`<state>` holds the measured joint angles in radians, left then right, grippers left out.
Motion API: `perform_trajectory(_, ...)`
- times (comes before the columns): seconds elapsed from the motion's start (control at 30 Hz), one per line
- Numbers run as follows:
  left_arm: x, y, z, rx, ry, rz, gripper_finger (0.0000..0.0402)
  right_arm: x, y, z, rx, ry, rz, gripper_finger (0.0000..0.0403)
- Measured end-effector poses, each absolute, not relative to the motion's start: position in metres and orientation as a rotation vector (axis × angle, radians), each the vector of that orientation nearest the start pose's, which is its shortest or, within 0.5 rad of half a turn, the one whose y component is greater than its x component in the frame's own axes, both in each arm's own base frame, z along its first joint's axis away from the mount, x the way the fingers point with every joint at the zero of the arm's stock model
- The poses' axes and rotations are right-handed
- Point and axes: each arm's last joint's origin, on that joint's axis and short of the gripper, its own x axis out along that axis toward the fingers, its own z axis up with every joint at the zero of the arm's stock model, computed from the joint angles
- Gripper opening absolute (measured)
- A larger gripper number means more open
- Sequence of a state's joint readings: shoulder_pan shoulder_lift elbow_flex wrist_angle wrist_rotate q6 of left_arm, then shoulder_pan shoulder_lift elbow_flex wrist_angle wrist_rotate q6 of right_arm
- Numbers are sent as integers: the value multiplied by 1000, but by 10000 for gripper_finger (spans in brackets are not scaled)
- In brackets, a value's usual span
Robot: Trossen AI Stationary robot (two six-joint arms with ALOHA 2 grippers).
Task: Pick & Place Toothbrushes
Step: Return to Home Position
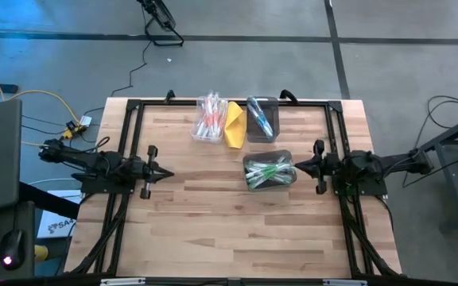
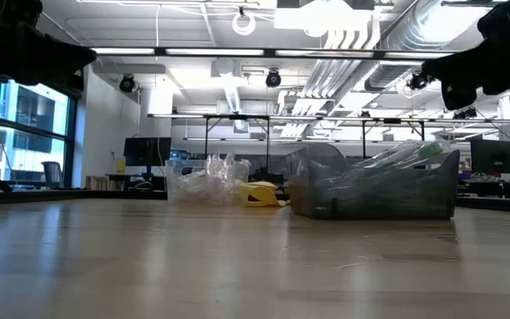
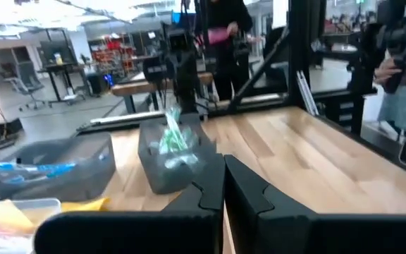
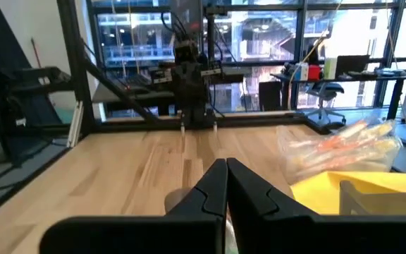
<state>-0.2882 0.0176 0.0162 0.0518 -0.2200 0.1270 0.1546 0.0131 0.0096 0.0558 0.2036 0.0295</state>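
Both arms are held raised at their own sides of the table (image 1: pixel 237 230), pointing at each other across the middle. The left gripper (image 1: pixel 168 173) is near the left edge with its fingers pressed together and nothing between them. The right gripper (image 1: pixel 297 166) is near the right edge, likewise closed and empty, as its wrist view shows.

No loose toothbrush shows on the bare wood; all those in view lie in bins. The green toothbrushes (image 1: pixel 267 173) fill a transparent bin (image 1: pixel 270 156) right of the table's centre. Their long axes run roughly from the left edge to the right edge, in line with both closed grippers. This bin stands just beside the right gripper's tip and well apart from the left gripper, so the right arm is plainly the nearer one.

Along the far edge, the orange toothbrushes (image 1: pixel 210 117) lie in a clear bin (image 1: pixel 197 131), pointing roughly from the far edge toward the near edge. The blue toothbrushes (image 1: pixel 258 119) lie slantwise in a dark bin (image 1: pixel 270 103). A yellow folded object (image 1: pixel 234 127) is wedged between those two bins.

The sorting looks finished, and both arms appear close to a resting pose. Any remaining motion of the right arm has to keep clear of the green bin in front of its tip.
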Motion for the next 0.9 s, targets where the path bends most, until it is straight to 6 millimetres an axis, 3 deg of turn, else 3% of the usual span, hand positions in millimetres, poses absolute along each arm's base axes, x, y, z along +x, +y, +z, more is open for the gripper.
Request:
perform_trajectory(0.13, 96, -23, 170, 87, -26, -93, 0, 100, 10, 167, 25, -6, -47, 2)
perform_trajectory(0.33, 96, -29, 164, -24, 45, -309, 0, 102, 10, 165, 19, 22, -47, 2)
perform_trajectory(0.6, 98, -23, 167, 254, -7, -105, 0, 102, 10, 165, 18, 23, -47, 2)
perform_trajectory(0.9, 98, -22, 168, 277, -7, -62, 0, 102, 10, 165, 18, 23, -47, 2)
